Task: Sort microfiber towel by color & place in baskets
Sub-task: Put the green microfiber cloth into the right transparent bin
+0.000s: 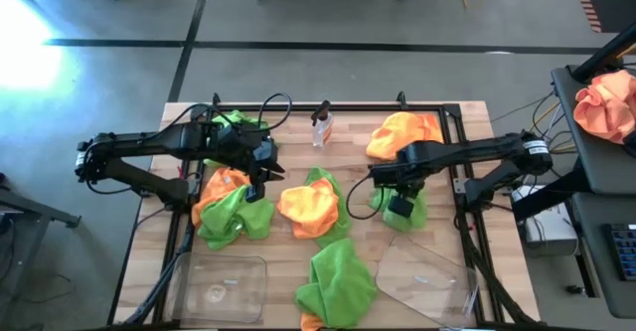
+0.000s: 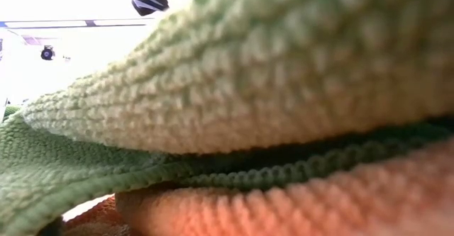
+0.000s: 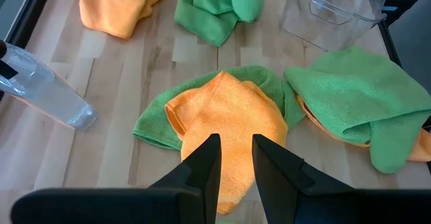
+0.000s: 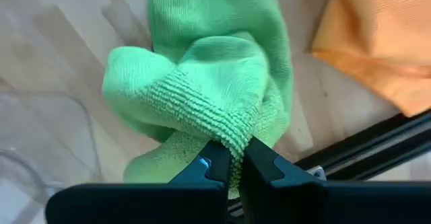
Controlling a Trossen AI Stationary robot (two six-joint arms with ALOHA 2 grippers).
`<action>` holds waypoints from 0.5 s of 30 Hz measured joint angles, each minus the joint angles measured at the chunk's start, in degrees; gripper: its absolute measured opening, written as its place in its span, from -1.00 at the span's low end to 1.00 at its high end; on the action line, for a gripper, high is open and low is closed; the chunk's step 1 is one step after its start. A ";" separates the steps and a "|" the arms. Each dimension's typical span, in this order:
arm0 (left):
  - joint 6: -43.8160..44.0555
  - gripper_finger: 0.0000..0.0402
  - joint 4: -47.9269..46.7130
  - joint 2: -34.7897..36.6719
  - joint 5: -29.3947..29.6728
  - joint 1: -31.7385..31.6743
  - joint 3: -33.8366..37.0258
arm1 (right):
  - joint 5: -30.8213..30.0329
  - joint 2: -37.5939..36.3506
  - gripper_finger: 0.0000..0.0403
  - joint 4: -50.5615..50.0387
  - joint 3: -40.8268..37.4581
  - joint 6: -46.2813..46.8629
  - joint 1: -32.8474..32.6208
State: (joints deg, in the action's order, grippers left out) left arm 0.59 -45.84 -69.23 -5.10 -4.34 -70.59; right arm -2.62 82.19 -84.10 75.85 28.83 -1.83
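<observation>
Right gripper, pinching a green microfiber towel near the table's right edge, should lift it clear before swinging over the clear basket at the near right corner.

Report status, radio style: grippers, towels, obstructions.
Right gripper shut on green towel beside right basket. Left gripper open above orange towel. Both baskets empty; nothing blocking.

green towels: 5
orange towels: 4 on desk
baskets: 2
spray bottle: 1
arms: 2
</observation>
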 joint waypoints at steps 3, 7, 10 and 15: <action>-0.91 -0.65 0.00 0.00 0.02 -0.01 0.00 | -2.06 0.00 -0.96 -3.12 4.43 1.84 -0.02; -2.07 -0.65 -0.07 0.00 0.04 -0.01 0.00 | -3.50 -0.12 -0.96 -5.99 8.96 6.09 0.00; -3.01 -0.65 -0.48 0.00 0.12 -0.02 0.00 | -1.94 -0.48 -0.96 -5.86 11.46 9.05 -0.43; -4.23 -0.65 -2.62 -0.02 0.15 -0.01 0.04 | 0.08 -0.57 -0.96 -5.85 14.37 14.23 -3.00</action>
State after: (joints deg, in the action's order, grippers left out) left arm -3.64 -48.46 -69.25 -4.95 -4.35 -70.55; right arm -2.54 81.62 -89.95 90.22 43.07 -4.82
